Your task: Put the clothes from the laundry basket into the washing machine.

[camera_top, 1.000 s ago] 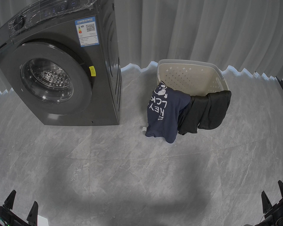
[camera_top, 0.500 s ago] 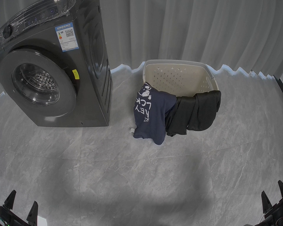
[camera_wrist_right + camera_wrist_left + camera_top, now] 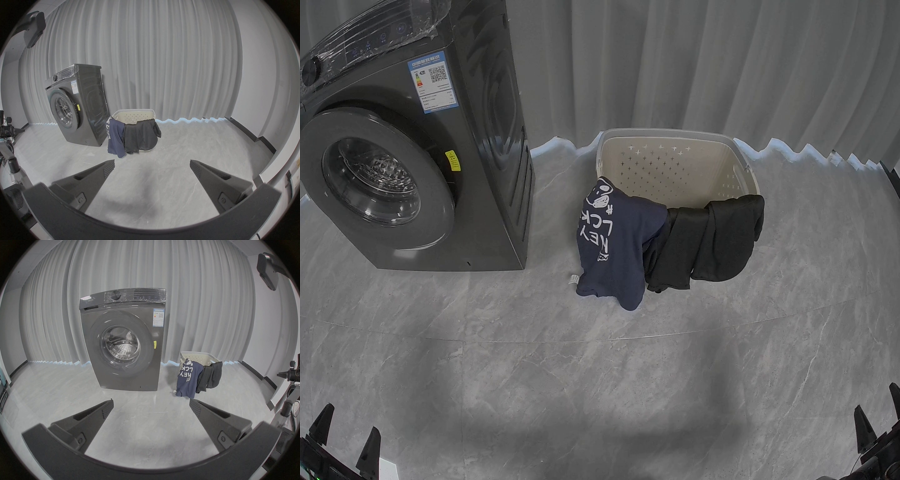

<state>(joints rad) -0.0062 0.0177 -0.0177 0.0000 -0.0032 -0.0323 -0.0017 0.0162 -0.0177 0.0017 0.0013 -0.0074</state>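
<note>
The washing machine (image 3: 412, 156) stands on the grey floor (image 3: 581, 387) to the robot's left, and its steel drum shows through the round glass of the front door (image 3: 372, 181). Just beside it, to the right and apart from it, stands the cream laundry basket (image 3: 675, 139), close before the pale curtain (image 3: 706, 62). Two clothes hang over the near rim of the basket, partly inside and partly outside. These are a navy shirt (image 3: 619, 244) with white print on the side nearer the machine, and a black garment (image 3: 709, 240) beside it, touching it. The lower edge of the navy shirt reaches down to the floor, where a small white label (image 3: 573, 279) lies. The left gripper (image 3: 347, 431) is low at the near left, well apart from the basket; in the left wrist view its fingers (image 3: 93, 415) are spread wide and hold nothing. The right gripper (image 3: 876, 412) is low at the near right, also far from the clothes, and its fingers (image 3: 215, 181) are spread wide with only bare floor between them.
</note>
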